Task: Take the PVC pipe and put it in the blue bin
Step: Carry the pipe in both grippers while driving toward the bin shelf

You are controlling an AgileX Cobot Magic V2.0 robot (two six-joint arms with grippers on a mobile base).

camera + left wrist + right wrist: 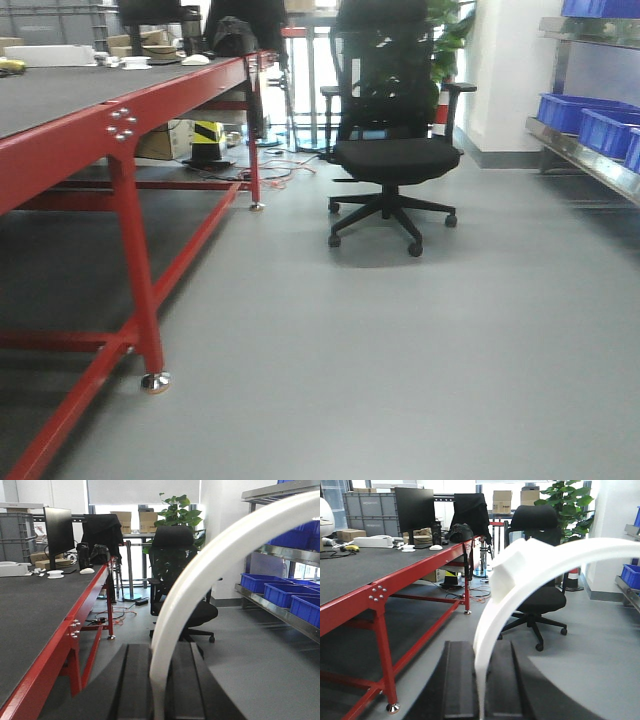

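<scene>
In the left wrist view my left gripper [161, 652] is shut on the PVC pipe [200, 570], a slim white arc that rises from between the black fingers [135, 680] and curves off to the upper right. In the right wrist view my right gripper [482, 647] is shut on a second white curved pipe piece [530, 565] with a blocky lump on its left side. No hole shows on either piece. Blue bins stand on a metal shelf at the right [585, 115] [280, 592], and one shows at the right edge of the right wrist view [631, 575]. Neither gripper shows in the front view.
A long red-framed table [150, 95] with a dark top runs along the left, with a monitor [415, 505] and small items at its far end. A black office chair [395, 150] stands ahead on the grey floor. Cables lie under the table's far end.
</scene>
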